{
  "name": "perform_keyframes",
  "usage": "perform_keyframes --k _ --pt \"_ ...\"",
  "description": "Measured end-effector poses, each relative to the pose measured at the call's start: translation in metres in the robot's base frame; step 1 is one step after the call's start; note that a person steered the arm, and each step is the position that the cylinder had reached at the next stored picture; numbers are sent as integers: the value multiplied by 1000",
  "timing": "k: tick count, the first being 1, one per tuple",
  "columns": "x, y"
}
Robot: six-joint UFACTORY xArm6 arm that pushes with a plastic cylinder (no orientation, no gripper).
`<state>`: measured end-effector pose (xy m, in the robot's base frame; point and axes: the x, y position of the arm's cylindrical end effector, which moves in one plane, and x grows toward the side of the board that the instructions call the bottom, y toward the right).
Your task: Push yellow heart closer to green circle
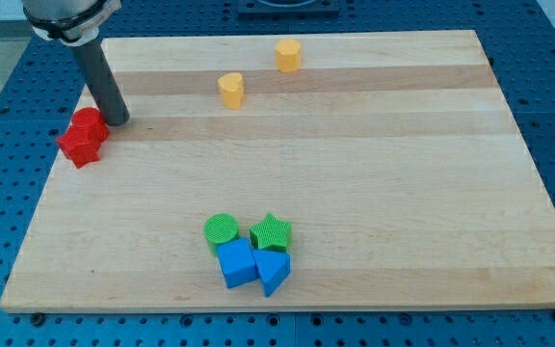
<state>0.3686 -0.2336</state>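
one red block touches my tip (118, 121).

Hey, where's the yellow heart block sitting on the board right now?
The yellow heart block sits near the view's top, left of centre on the wooden board, just down-left of the yellow hexagon block.

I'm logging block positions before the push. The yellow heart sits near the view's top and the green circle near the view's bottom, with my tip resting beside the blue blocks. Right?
Not quite. The camera view shows my tip beside the red blocks at the view's left, not the blue ones. The yellow heart is near the top and the green circle near the bottom, as you said.
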Motion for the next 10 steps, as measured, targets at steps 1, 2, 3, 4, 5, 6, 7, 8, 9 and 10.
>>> perform_keyframes --k 1,2,3,4,5,6,7,8,9,10 --pt "0 2" --pt "-2 2" --pt "-17 6" --pt "-65 28" --pt "-104 81" --pt "-111 158" --pt "-72 167" --pt "-30 154" --pt "-33 151" --pt "-52 159"
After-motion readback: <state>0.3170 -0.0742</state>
